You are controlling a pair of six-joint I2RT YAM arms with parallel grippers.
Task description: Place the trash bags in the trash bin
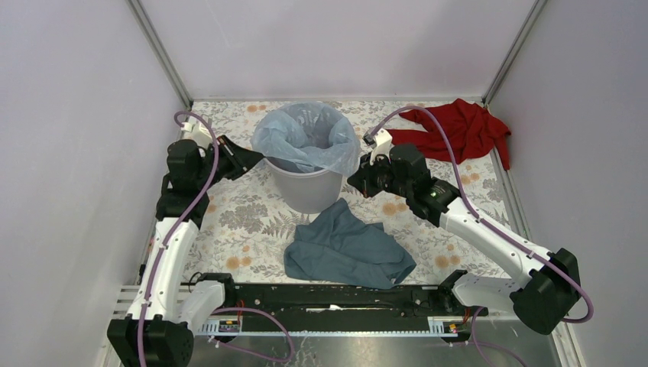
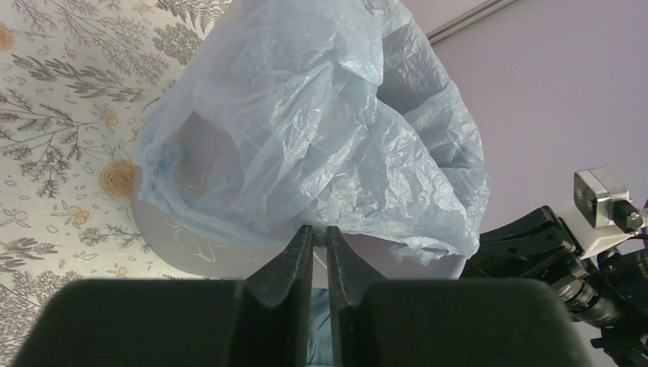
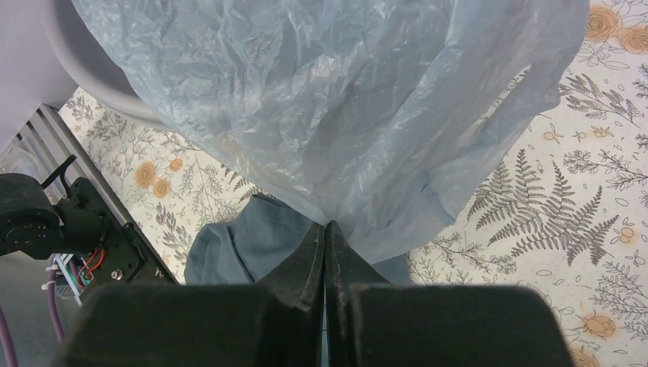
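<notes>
The trash bag (image 1: 306, 134) sits in the trash bin (image 1: 307, 191), its hem over the rim. Left gripper (image 2: 319, 229) and right gripper (image 3: 325, 225) each pinch it on opposite sides; I'd pull down evenly, lest it tear

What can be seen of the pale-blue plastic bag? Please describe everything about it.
The bag is thin, translucent, pale-blue plastic, heavily crinkled. It sits open in the round grey bin, with its mouth spread wide and its edge drawn out over the rim on both sides. The left gripper pinches the edge on one side. The right gripper pinches it on the other, where the film bunches to a point.
</notes>
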